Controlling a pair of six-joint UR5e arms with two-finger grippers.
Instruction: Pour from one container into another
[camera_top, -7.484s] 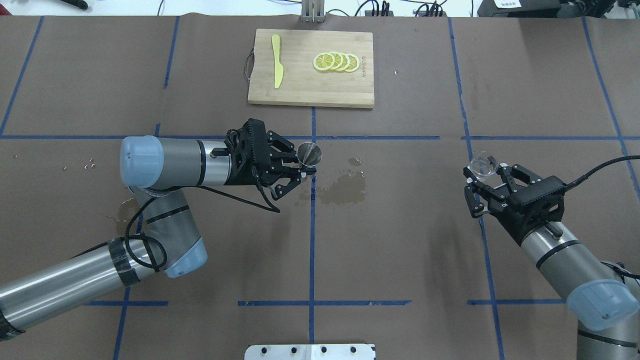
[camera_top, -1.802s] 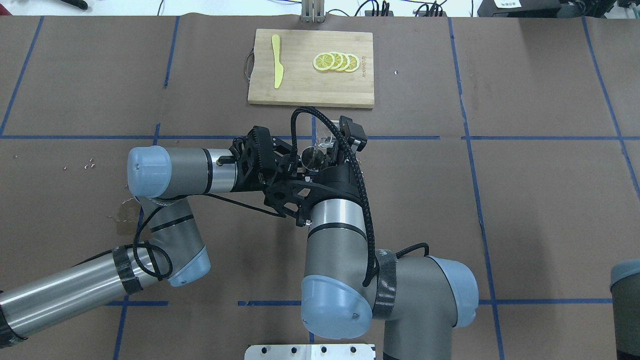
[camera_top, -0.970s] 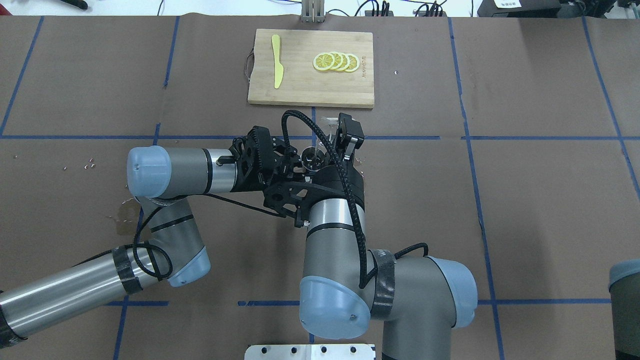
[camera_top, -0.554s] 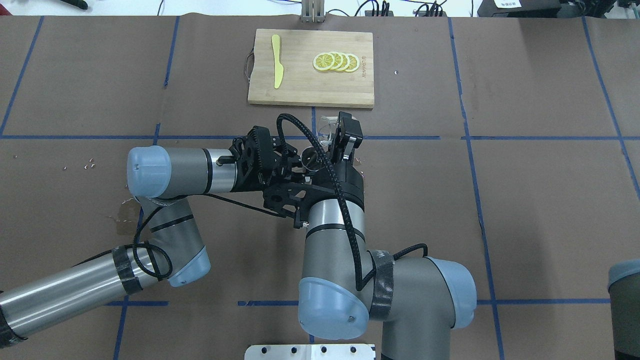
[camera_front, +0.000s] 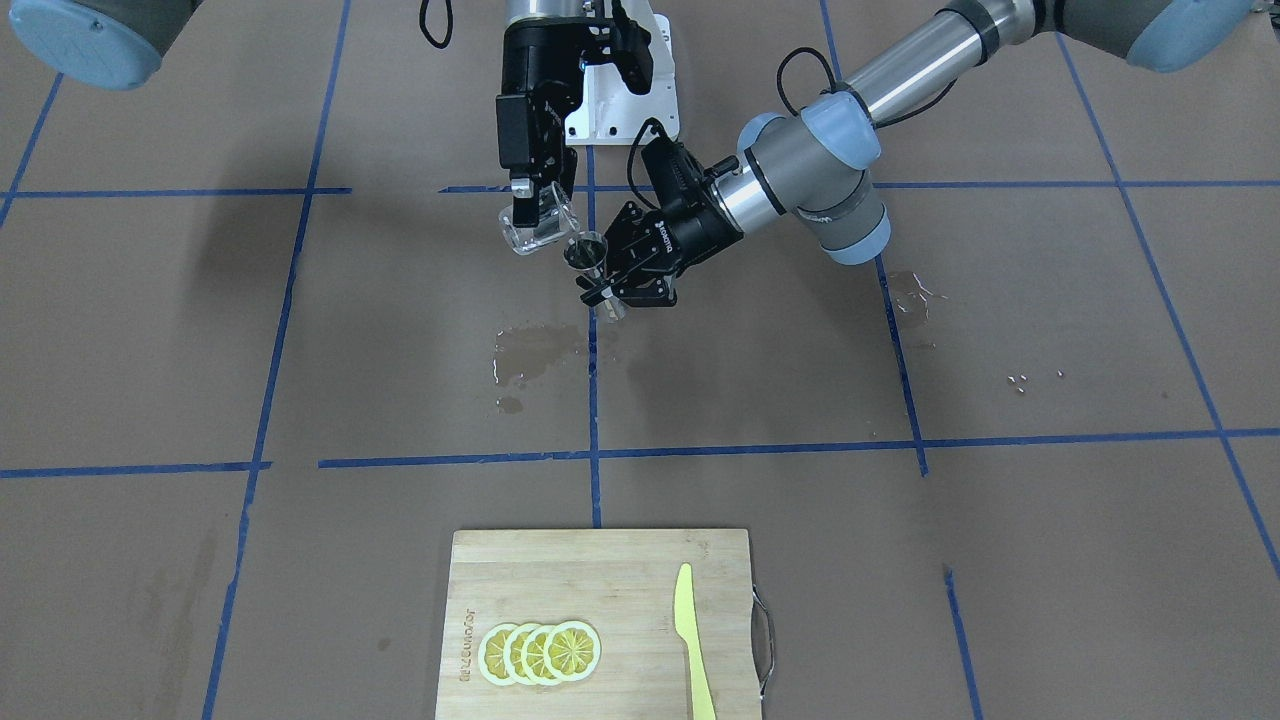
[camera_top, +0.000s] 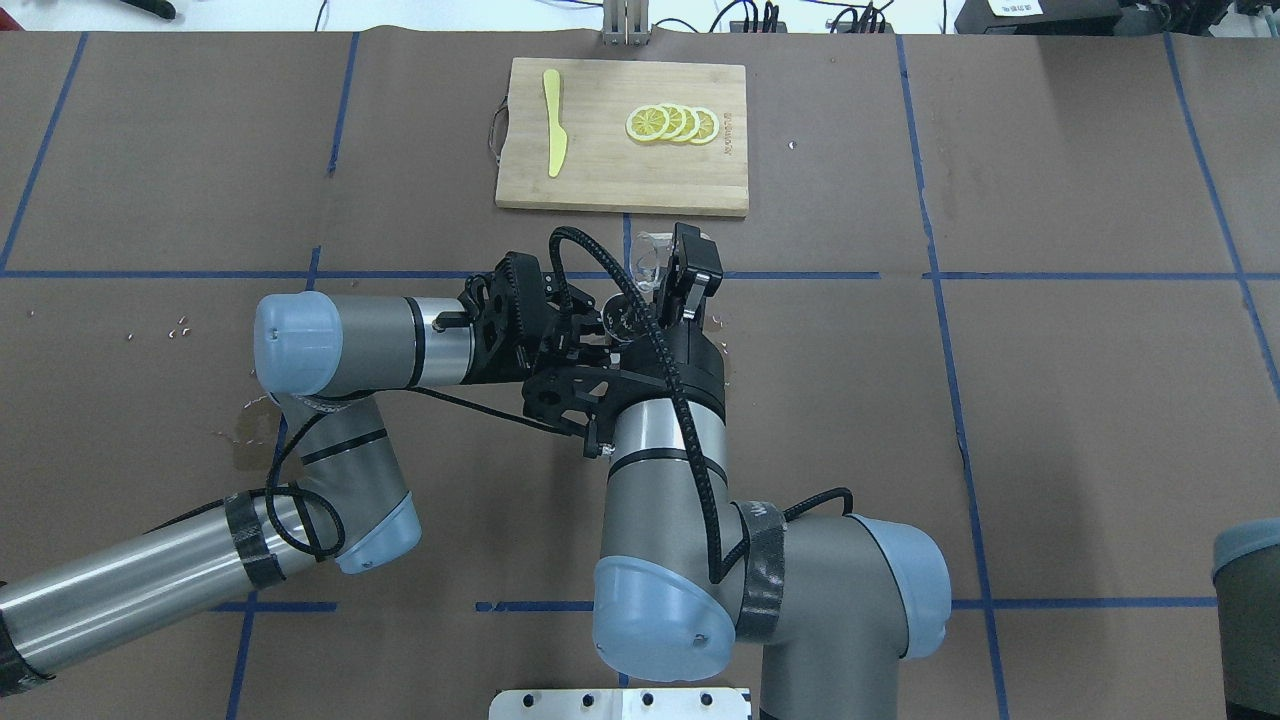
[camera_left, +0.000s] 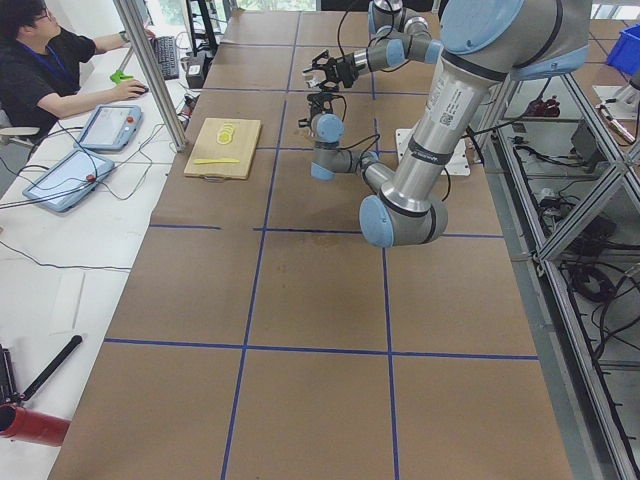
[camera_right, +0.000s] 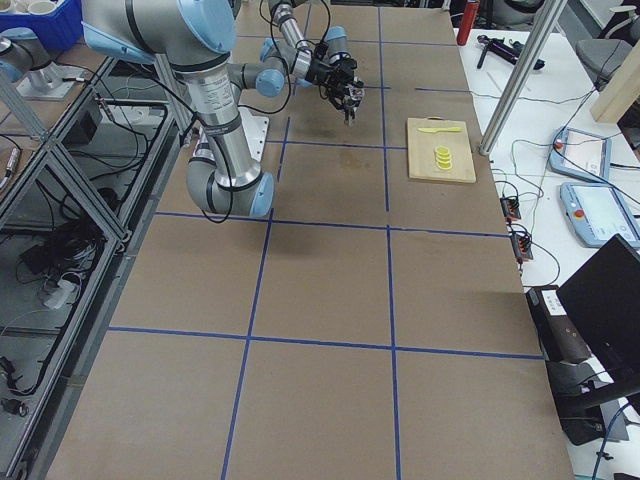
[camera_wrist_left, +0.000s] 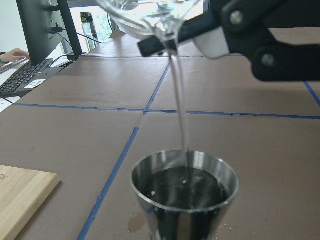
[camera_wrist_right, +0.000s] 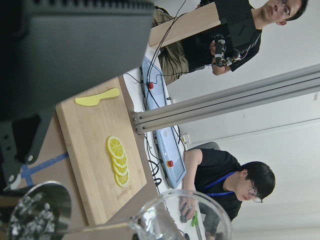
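- Glass cup (camera_front: 535, 225) is up in the air over the middle of the table (camera_front: 900, 560), pinched by the right gripper (camera_front: 537, 212), whose fingers are closed tight on its wall.
- A thin clear stream (camera_wrist_left: 180, 100) runs off its lip, and the wrist view shows it landing right in the jigger (camera_front: 588, 255).
- That jigger is just beside and a bit below the cup, with its top cone already holding a fair bit of liquid.
- The left gripper (camera_front: 603, 285) is clamped on the jigger's narrow waist, well off the tabletop.
- Compared with about seven seconds back, the right arm has crossed over from the far right side with the cup; the jigger has hardly moved.
- The cup is tipped over, mouth slanting down toward the jigger. The jigger's long axis is roughly upright, open end up.
- A wet patch (camera_front: 530, 350) darkens the paper underneath.
- Further out there's a cutting board (camera_front: 600, 560) with lemon slices (camera_front: 540, 652) and a yellow knife (camera_front: 692, 640).
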